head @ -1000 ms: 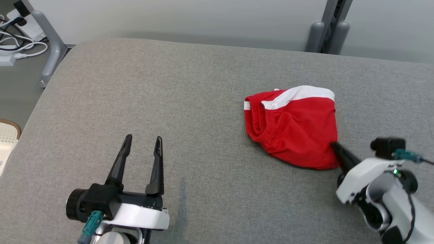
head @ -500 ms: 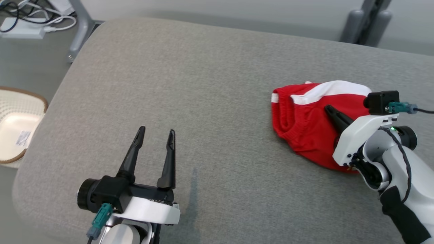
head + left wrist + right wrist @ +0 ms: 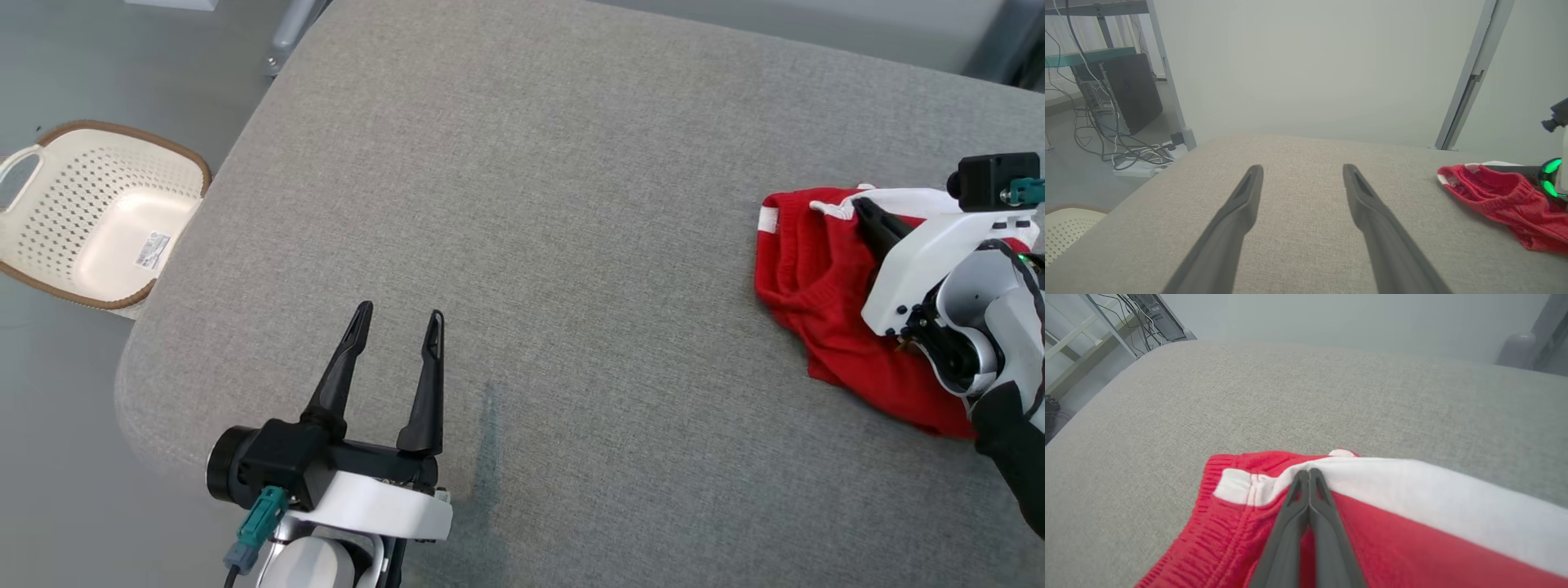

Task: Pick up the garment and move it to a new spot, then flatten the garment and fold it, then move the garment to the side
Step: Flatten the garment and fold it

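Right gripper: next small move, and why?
Probably open the right gripper and lift it away from the red shorts. Its fingers are shut together over the cloth, apparently with nothing between them; the left gripper is open, far off.

Even, soft, bright light; faint shadows; no glare; wrist views hazy, wide-angle bending at edges.

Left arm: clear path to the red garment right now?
Probably yes: bare cushion lies between the open left hand and the red garment, though the shut right hand is over it.
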Robot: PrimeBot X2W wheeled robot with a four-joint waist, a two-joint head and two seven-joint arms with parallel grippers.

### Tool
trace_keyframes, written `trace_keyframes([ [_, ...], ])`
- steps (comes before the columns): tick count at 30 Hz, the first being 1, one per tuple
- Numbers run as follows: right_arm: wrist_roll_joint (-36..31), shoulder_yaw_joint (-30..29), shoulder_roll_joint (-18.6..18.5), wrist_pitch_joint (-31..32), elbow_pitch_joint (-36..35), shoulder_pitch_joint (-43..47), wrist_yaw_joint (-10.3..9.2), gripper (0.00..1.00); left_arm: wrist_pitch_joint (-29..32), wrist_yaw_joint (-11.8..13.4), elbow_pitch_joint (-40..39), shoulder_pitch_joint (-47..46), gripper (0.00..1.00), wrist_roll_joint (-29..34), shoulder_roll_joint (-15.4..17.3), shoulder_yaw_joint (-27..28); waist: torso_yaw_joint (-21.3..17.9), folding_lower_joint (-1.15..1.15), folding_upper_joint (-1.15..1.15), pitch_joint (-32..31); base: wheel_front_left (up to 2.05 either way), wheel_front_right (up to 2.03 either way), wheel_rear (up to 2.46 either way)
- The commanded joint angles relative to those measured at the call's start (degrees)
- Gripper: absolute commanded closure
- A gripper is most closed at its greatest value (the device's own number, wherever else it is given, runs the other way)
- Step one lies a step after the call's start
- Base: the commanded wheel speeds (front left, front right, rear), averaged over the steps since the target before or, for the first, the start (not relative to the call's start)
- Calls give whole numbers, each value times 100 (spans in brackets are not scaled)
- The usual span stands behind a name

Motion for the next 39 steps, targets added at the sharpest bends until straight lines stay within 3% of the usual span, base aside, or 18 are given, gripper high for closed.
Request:
trace_keyframes([
  [1, 11, 77, -25, -85, 65, -110, 1, 100, -18, 45, -25, -82, 0, -23, 15, -12, 34, 0, 0, 8, 0, 0, 0],
  [13, 31, 719, 75, -683, 135, 160, 1, 100, -17, 73, -4, -24, 0, 23, 18, 35, -117, 0, 0, -74, 0, 0, 0],
  [26, -124, 739, 83, -1854, -344, -220, 1, 100, -18, -20, -34, 11, 0, 214, 17, 467, -1070, 0, 0, -674, 0, 0, 0],
  [32, -872, 335, -12, -2072, -690, 81, 1, 100, -18, -107, -70, 134, 0, 340, 20, 795, -1655, 0, 0, -992, 0, 0, 0],
  [39, -1967, -879, 193, -2080, -1502, 1081, 1, 100, -18, -164, -105, 239, 0, 412, 19, 1075, -2138, 0, 0, -1133, 0, 0, 0],
])
